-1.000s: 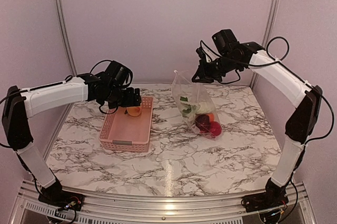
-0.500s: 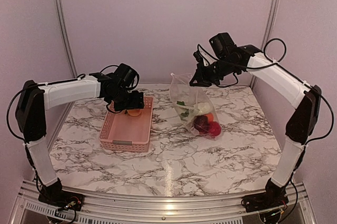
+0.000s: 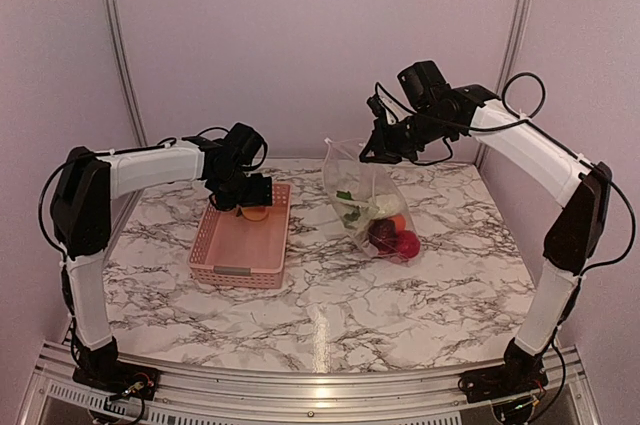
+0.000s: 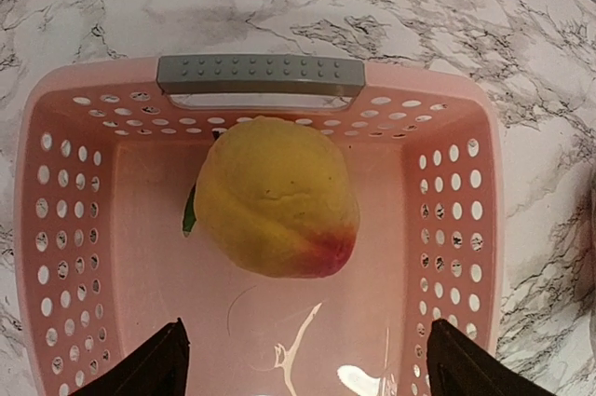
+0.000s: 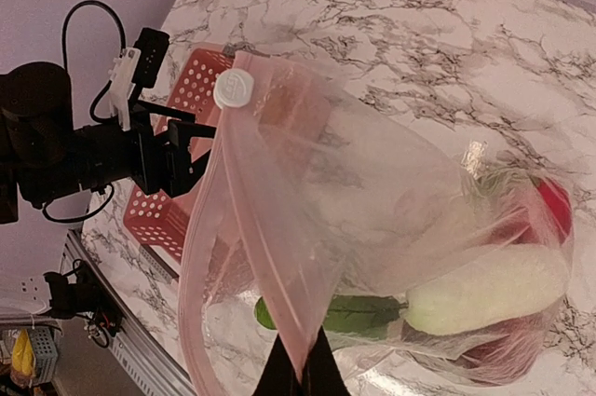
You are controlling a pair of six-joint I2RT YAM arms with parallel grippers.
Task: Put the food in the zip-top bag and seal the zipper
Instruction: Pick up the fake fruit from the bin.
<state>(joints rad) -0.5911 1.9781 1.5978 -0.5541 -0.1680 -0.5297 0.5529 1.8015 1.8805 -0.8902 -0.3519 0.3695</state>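
Note:
A yellow-orange peach (image 4: 274, 198) lies at the far end of the pink basket (image 4: 447, 228), also seen from above (image 3: 256, 212). My left gripper (image 4: 300, 363) is open well above the basket floor, the peach ahead of its fingertips (image 3: 245, 193). My right gripper (image 5: 298, 368) is shut on the top edge of the clear zip-top bag (image 5: 372, 219) and holds it up (image 3: 372, 150). The bag (image 3: 372, 200) hangs open with its bottom on the table. Inside it are a white oblong piece (image 5: 484, 289), red and dark pieces (image 3: 398, 240) and green leaves. The zipper strip (image 5: 200, 275) with its white slider (image 5: 234, 89) runs along the bag's mouth.
The marble table (image 3: 330, 295) has metal rails along its front edge. The basket's grey handle (image 4: 259, 74) lies beyond the peach. Purple walls stand close behind both arms.
My left arm has moved down, settling over the peach. My right gripper has stayed almost still with the bag's edge.

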